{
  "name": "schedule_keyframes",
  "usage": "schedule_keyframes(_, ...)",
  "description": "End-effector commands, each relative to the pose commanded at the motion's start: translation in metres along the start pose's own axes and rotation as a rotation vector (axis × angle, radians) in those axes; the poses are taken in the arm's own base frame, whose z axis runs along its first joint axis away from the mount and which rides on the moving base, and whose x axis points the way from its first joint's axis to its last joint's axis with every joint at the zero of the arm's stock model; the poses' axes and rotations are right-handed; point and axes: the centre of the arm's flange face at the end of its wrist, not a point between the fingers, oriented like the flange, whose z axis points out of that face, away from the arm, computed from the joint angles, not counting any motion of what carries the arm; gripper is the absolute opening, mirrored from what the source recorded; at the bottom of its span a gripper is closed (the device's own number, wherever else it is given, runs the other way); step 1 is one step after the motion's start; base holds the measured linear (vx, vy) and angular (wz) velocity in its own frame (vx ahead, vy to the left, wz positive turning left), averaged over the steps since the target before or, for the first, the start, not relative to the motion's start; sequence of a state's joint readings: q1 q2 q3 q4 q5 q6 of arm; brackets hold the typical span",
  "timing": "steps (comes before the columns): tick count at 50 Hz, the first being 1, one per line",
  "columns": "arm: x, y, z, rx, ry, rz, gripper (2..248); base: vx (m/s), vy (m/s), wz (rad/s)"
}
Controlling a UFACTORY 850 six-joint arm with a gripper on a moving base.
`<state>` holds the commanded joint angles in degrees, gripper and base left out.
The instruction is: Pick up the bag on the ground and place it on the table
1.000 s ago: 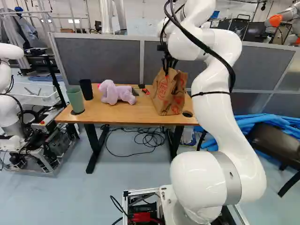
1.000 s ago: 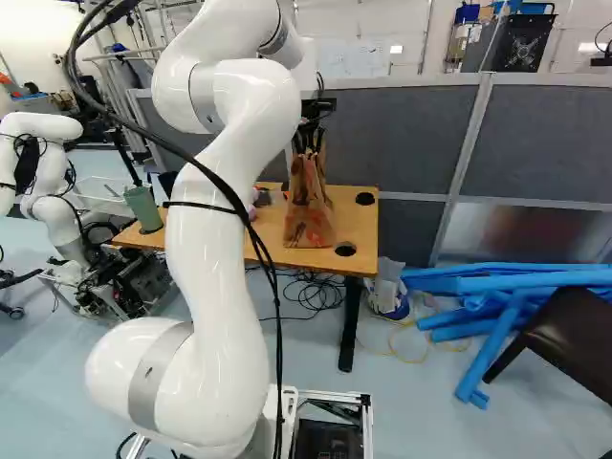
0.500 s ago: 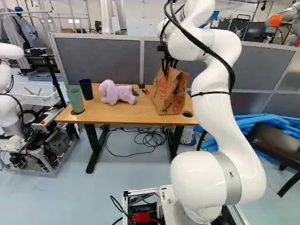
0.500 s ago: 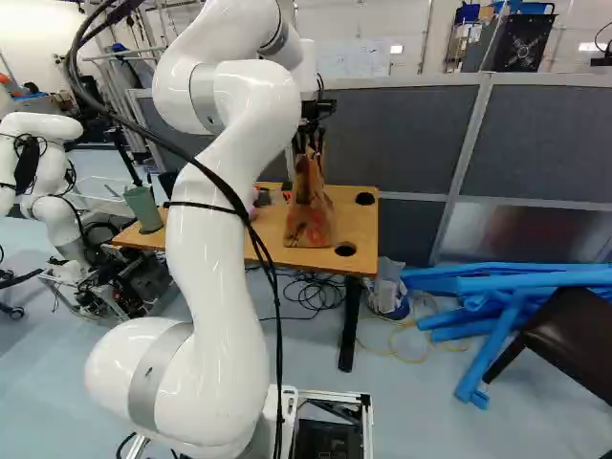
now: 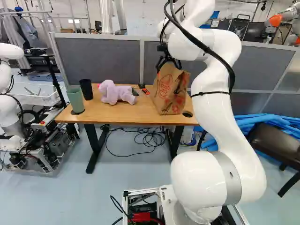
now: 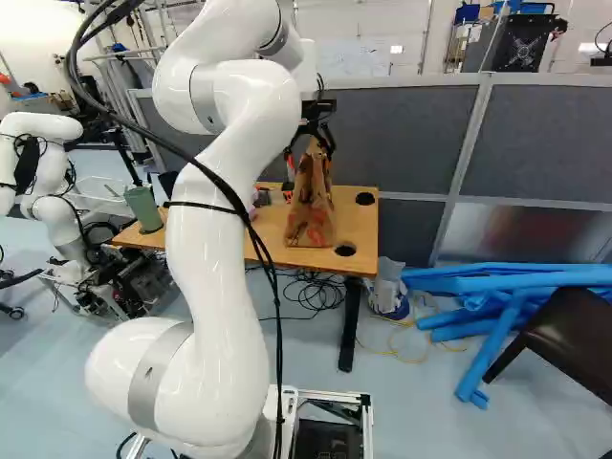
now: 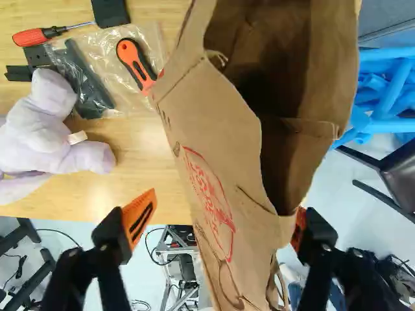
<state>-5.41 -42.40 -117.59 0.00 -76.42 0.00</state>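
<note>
High over the table [image 5: 110, 111], the gripper [image 6: 311, 153] straddles the top of the paper bag [image 5: 171, 93]. The bag stands upright at the table's right end in the left base view. In the wrist view the gripper [image 7: 220, 223] is open, its fingers wide apart: one orange pad [image 7: 139, 217] is clear of the bag, while the other finger is at the bag's far side, its pad partly hidden behind the paper. The bag's mouth [image 7: 272, 71] gapes ahead of the fingers, with a red print on its side.
On the table beside the bag are a purple plush toy [image 5: 116, 92], a green cup [image 5: 75, 100], a black cup [image 5: 86, 89] and small tools [image 7: 136, 63]. Another robot [image 5: 9, 89] stands left. A grey partition [image 6: 402, 134] runs behind; blue tubes [image 6: 507, 287] lie right.
The gripper's fingers have spread apart from the bag's top, letting it go. The bag stays on the table, its upper part a little wider. Base and arm have not visibly moved.
</note>
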Motion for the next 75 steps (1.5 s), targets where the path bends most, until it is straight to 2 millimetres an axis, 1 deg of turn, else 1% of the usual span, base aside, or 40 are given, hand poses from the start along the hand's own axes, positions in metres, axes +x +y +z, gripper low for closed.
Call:
schedule_keyframes(2,0.000,0.000,0.000,0.000,0.000,0.000,220,0.000,0.000,0.000)
schedule_keyframes(3,0.000,0.000,0.000,0.000,0.000,0.000,247,0.000,0.000,0.000)
schedule_keyframes(16,0.000,0.000,0.000,0.000,0.000,0.000,247,0.000,0.000,0.000)
schedule_keyframes(22,-0.002,0.000,-0.005,0.000,0.007,0.000,247,0.000,0.000,0.000)
schedule_keyframes(48,-0.020,0.001,-0.044,0.000,0.066,0.001,247,0.000,0.000,0.000)
schedule_keyframes(75,-0.049,0.003,-0.086,0.000,0.129,0.004,247,0.000,0.000,0.000)
